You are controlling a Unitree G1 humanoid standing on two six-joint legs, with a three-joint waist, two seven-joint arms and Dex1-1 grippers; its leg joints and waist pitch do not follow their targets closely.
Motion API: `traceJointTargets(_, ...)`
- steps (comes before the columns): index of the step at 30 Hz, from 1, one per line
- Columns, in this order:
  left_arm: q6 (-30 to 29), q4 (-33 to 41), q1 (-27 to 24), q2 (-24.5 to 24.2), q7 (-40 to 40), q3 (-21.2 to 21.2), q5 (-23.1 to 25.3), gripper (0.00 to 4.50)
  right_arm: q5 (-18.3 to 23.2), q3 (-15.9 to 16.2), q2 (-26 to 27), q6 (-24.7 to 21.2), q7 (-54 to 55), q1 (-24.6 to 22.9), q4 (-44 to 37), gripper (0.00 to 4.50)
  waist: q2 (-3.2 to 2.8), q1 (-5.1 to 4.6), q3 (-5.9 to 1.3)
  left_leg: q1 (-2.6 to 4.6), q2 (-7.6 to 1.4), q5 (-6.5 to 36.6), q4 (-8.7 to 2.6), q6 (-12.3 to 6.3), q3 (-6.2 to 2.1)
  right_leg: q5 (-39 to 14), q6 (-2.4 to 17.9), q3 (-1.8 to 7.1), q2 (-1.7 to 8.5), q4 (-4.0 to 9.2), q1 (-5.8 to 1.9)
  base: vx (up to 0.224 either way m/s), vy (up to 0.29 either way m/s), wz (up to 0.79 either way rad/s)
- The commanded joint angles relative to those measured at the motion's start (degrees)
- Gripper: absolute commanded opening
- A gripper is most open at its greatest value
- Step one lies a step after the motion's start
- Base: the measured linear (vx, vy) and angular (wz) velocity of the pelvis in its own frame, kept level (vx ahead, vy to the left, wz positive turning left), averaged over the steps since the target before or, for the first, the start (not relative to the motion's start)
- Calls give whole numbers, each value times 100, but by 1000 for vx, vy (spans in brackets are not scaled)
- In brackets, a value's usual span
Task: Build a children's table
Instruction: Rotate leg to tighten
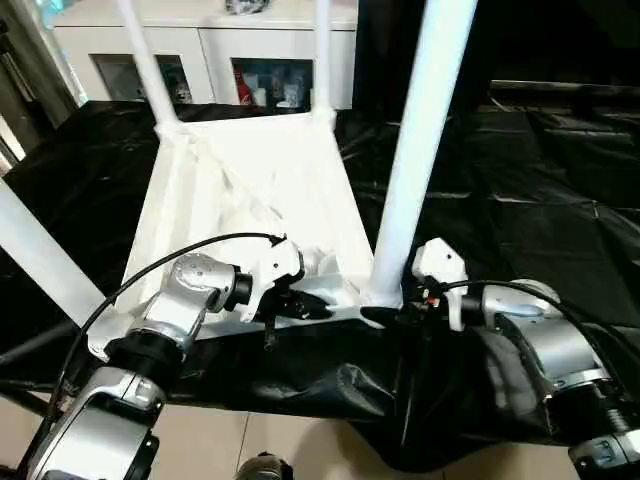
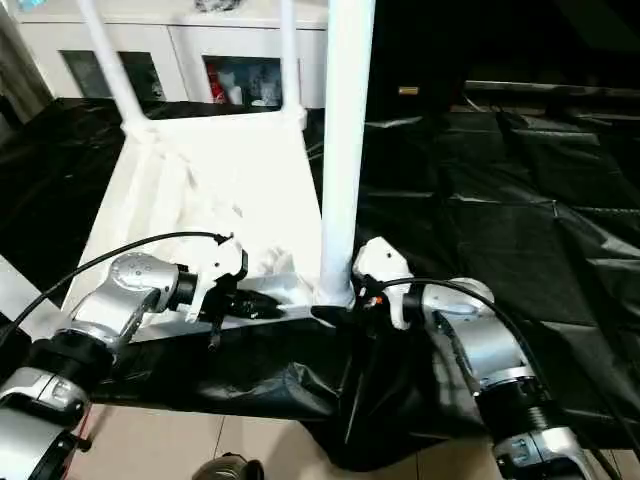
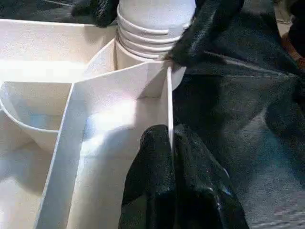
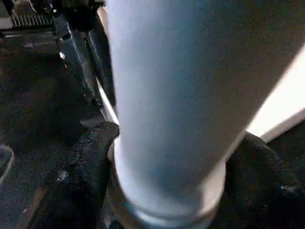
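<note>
Gripping the leg (image 1: 420, 150), the right hand (image 1: 392, 316) closes.

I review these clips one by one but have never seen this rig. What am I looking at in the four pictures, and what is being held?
A two-armed humanoid robot is assembling a white plastic children's tabletop, lying upside down on a black-draped work table. Two pictures come from the head, looking down over the silver forearms; the other two come from the wrists. The left gripper pinches the tabletop's near rim between its black fingers. The right gripper clasps the base of a long white tube leg standing in the near corner socket. Three more legs stand in the other corners.
</note>
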State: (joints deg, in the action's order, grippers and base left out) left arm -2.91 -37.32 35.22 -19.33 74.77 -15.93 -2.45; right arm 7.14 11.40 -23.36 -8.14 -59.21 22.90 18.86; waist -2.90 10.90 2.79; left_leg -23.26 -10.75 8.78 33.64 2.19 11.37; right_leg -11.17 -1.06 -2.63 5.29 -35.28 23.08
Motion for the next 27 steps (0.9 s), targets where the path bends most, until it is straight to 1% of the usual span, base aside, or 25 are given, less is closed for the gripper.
traceJointTargets(1, 59, 249, 32, 14, 227, 21, -136, 0, 93, -52, 76, -43, 9, 131, 83, 314, 100, -26, -412, 180, -273, 1384, -378, -216, -130, -814, 1373, 188, 354, 362, -196, 0, 0, 0)
traceJointTargets(4, 47, 260, 27, 0, 236, 25, -136, 0, 108, -45, 82, -56, -3, 138, 85, 305, 90, -10, -413, 190, -279, 1385, -380, -186, -132, -818, 1351, 191, 351, 364, -188, 0, 0, 0)
traceJointTargets(5, 43, 261, 26, -7, 234, 22, -139, 0, 125, -34, 81, -71, -27, 135, 92, 284, 96, -4, -412, 189, -277, 1387, -382, -176, -132, -806, 1345, 191, 349, 359, -190, 0, 0, 0)
traceJointTargets(9, 73, 216, 30, -9, 162, 3, -103, 0, 156, -23, 96, -89, -64, 117, 135, 277, 92, -3, -418, 192, -274, 1390, -377, -166, -131, -793, 1336, 190, 349, 359, -192, 0, 0, 0)
traceJointTargets(10, 80, 190, 38, 4, 106, 6, -92, 0, 162, -43, 130, -102, -45, 107, 153, 275, 82, -2, -420, 189, -273, 1366, -374, -169, -132, -745, 1344, 190, 347, 352, -193, 0, 0, 0)
traceJointTargets(11, 70, 153, 53, 36, 20, 32, -93, 0, 176, -78, 190, -115, 20, 90, 172, 275, 86, -7, -418, 184, -270, 1373, -373, -169, -129, -737, 1355, 189, 348, 353, -190, 0, 0, 0)
traceJointTargets(13, -49, -51, 167, 166, -374, 124, -39, 0, 224, -270, 435, -168, 453, 107, 287, 274, 82, -21, -415, 181, -268, 1390, -375, -153, -129, -749, 1380, 192, 349, 350, -179, 0, 0, 0)
traceJointTargets(15, -15, -348, 347, 360, -957, 215, 80, 0, 109, -442, 723, -163, 1186, 165, 569, 274, 92, -39, -397, 184, -254, 1505, -390, -70, -138, -991, 1343, 193, 360, 386, -178, 0, 0, 0)
traceJointTargets(16, -1, -574, 501, 529, -1427, 288, 152, 0, 42, -565, 939, -217, 1735, 209, 796, 274, 84, -49, -387, 200, -249, 1654, -404, 23, -145, -1257, 1286, 197, 366, 412, -165, 0, 0, 0)
traceJointTargets(17, -10, -747, 632, 673, -1786, 338, 201, 0, 0, -654, 1115, -244, 2148, 239, 964, 274, 83, -94, -367, 204, -232, 1842, -425, 156, -150, -1568, 1224, 200, 363, 436, -145, 0, 0, 0)
traceJointTargets(18, -20, -804, 679, 724, -1905, 354, 215, 0, -5, -681, 1172, -255, 2281, 250, 1018, 274, 92, -98, -385, 233, -240, 1961, -442, 246, -176, -1740, 1140, 196, 391, 451, -170, 0, 0, 0)
traceJointTargets(19, -37, -882, 745, 792, -2080, 374, 238, 0, -11, -724, 1252, -277, 2473, 269, 1093, 274, 76, -124, -376, 222, -239, 1966, -450, 244, -176, -1717, 1112, 203, 382, 456, -170, 0, 0, 0)
traceJointTargets(20, -101, -1140, 973, 1049, -2708, 461, 282, 0, -53, -845, 1521, -304, 3118, 359, 1351, 274, 56, -171, -368, 229, -232, 2024, -452, 294, -169, -1646, 1121, 205, 357, 460, -139, 0, 0, 0)
traceJointTargets(21, -125, -1249, 1070, 1163, -2972, 505, 285, 0, -81, -889, 1628, -293, 3370, 406, 1469, 274, 59, -178, -382, 232, -230, 2035, -455, 306, -183, -1606, 1115, 202, 369, 457, -158, 0, 0, 0)
traceJointTargets(22, -139, -1362, 1175, 1297, -3265, 553, 281, 0, -121, -951, 1757, -262, 3676, 489, 1632, 274, 81, -177, -393, 219, -217, 1913, -444, 273, -175, -1441, 1105, 201, 364, 449, -176, 0, 0, 0)
traceJointTargets(23, -145, -1458, 1269, 1433, -3515, 586, 275, 0, -143, -1029, 1884, -249, 3986, 602, 1812, 274, 1, -188, -394, 206, -212, 1857, -427, 256, -172, -1280, 1142, 207, 366, 445, -173, 0, 0, 0)
traceJointTargets(24, -146, -1473, 1285, 1459, -3556, 590, 276, 0, -142, -1048, 1910, -255, 4052, 628, 1849, 274, 1, -188, -394, 206, -212, 1857, -427, 256, -172, -1280, 1142, 207, 366, 445, -173, 0, 0, 0)
traceJointTargets(25, -123, -1560, 1373, 1643, -3803, 593, 305, 0, -164, -1085, 2081, -248, 4366, 821, 2094, 274, 6, -193, -420, 200, -201, 1679, -410, 202, -168, -964, 1188, 197, 351, 419, -206, 0, 0, 0)
traceJointTargets(26, -121, -1563, 1376, 1651, -3809, 592, 306, 0, -169, -1082, 2087, -244, 4373, 828, 2102, 274, 18, -204, -417, 184, -193, 1625, -404, 180, -164, -864, 1208, 193, 349, 419, -205, 0, 0, 0)
traceJointTargets(27, -64, -1590, 1401, 1763, -3792, 551, 324, 0, -194, -1027, 2173, -135, 4307, 918, 2161, 274, -11, -194, -439, 186, -192, 1509, -389, 128, -163, -629, 1224, 184, 338, 398, -224, 0, 0, 0)
